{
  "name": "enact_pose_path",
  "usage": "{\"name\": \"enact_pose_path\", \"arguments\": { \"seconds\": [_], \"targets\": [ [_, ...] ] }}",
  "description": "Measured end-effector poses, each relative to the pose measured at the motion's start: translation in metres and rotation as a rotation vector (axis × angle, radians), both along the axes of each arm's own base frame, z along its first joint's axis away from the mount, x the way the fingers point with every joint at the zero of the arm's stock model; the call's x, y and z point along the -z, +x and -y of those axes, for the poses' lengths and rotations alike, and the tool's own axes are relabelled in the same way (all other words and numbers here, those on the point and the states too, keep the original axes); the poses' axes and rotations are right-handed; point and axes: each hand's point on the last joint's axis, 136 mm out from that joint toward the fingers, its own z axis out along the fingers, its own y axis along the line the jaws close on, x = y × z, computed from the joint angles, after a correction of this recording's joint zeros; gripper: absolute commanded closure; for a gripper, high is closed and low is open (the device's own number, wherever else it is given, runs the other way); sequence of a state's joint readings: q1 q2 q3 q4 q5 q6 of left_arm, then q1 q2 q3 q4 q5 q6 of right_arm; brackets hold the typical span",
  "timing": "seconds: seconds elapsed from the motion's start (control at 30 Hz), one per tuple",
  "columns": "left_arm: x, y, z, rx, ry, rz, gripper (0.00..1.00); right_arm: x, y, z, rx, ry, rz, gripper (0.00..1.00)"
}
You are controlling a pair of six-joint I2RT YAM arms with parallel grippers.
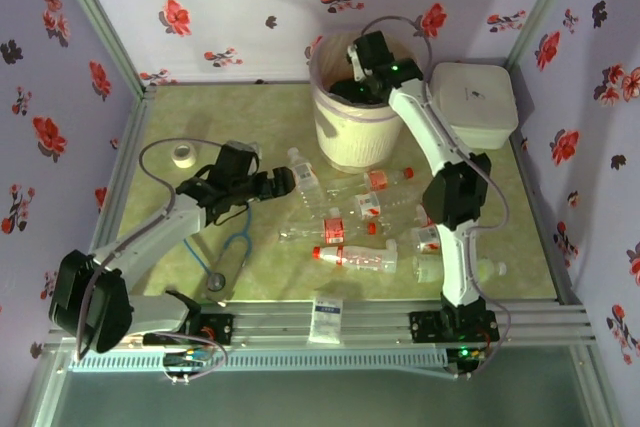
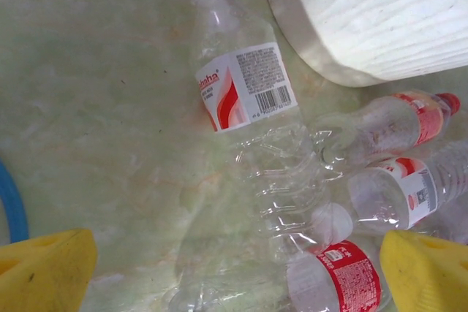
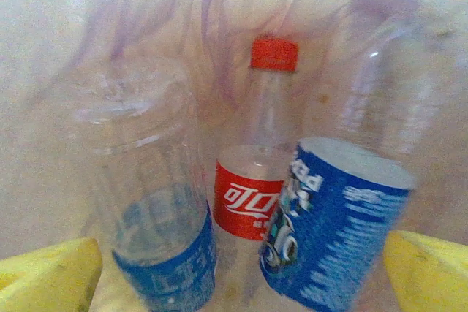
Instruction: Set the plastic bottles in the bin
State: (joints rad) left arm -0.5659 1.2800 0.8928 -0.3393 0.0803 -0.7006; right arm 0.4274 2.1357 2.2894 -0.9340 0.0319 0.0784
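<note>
Over the bin, the right gripper hangs with jaws spread wide above bottles lying inside, seemingly placed for dropping, while the left gripper, equally parted and empty, hovers over the white-capped bottle among those on the table.

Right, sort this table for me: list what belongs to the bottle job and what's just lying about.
Job: round cream-white ribbed plastic bin; clear red-labelled plastic bottles lying loose; bottles inside the bin.
Lying about: white rounded-square lidded box; small blue-and-white packet; white tape roll; blue tube.
</note>
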Motion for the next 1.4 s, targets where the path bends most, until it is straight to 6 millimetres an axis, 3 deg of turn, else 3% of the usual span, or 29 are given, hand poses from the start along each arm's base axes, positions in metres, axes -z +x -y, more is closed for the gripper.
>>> {"name": "enact_pose_path", "arguments": {
  "seconds": [0.13,0.27,0.37,0.47,0.7,0.9,1.07,1.3,1.4],
  "targets": [
    [0.003,0.002,0.005,-0.001,0.036,-0.014,0.0,-0.062,-0.019,0.013,0.018,0.034,0.116,0.01],
    [0.004,0.005,0.021,-0.001,0.058,-0.022,0.0,-0.121,-0.053,0.032,0.041,0.103,0.255,0.01],
    [0.008,0.007,0.039,0.01,0.084,-0.035,0.0,-0.145,-0.078,0.045,0.066,0.163,0.337,0.01],
    [0.017,0.009,0.058,0.029,0.121,-0.052,0.0,-0.15,-0.097,0.06,0.099,0.212,0.38,0.01],
    [0.044,-0.004,0.079,0.057,0.19,-0.119,0.0,-0.12,-0.127,0.101,0.21,0.243,0.374,0.01],
    [0.07,-0.012,0.081,0.059,0.238,-0.181,0.01,-0.089,-0.149,0.123,0.28,0.253,0.333,0.01],
    [0.083,-0.011,0.084,0.047,0.244,-0.201,0.01,-0.065,-0.156,0.126,0.305,0.279,0.293,0.01],
    [0.1,-0.007,0.088,0.046,0.259,-0.214,0.06,0.009,-0.17,0.112,0.322,0.373,0.133,0.01],
    [0.104,-0.006,0.086,0.044,0.272,-0.214,0.13,0.025,-0.18,0.114,0.34,0.39,0.094,0.01]
  ]
}}
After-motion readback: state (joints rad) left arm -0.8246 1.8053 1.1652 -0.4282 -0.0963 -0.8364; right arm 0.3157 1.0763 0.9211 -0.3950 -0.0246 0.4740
